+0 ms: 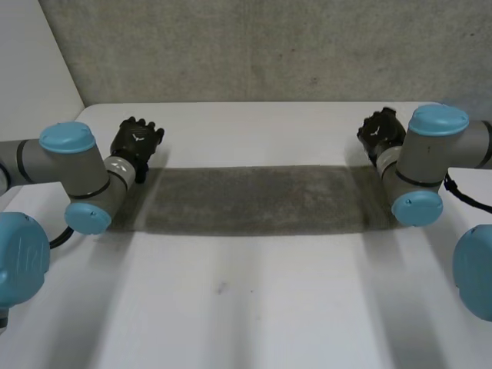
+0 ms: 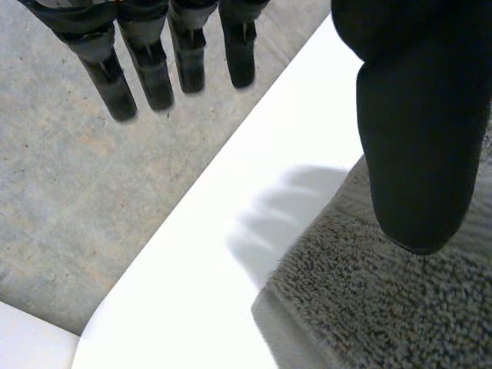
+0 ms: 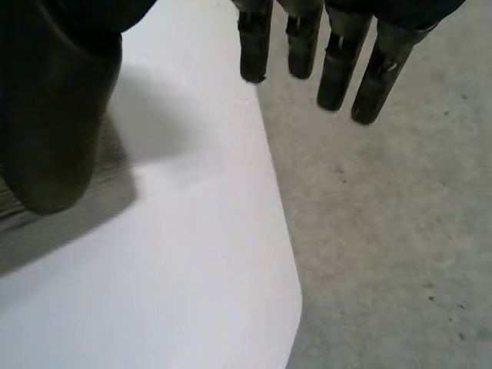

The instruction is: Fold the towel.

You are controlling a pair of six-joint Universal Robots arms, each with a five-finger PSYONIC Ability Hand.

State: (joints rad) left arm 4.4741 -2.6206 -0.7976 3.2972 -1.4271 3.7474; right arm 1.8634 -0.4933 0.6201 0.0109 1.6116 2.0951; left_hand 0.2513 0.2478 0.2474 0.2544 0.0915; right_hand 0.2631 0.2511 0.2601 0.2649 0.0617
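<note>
Grey towel (image 1: 254,200) lies flat as a long strip across the white table (image 1: 254,307). Left hand (image 1: 136,142) sits at its far left corner, right hand (image 1: 382,132) at its far right corner. Both have straight fingers and hold nothing.

Towel: one towel (image 1: 254,198) is lying flat.
Hands: two are hanging by the towel, left hand (image 1: 137,141) at one end, right hand (image 1: 380,131) at the other.
Surface: one surface (image 1: 246,307) is carrying the towel.
</note>
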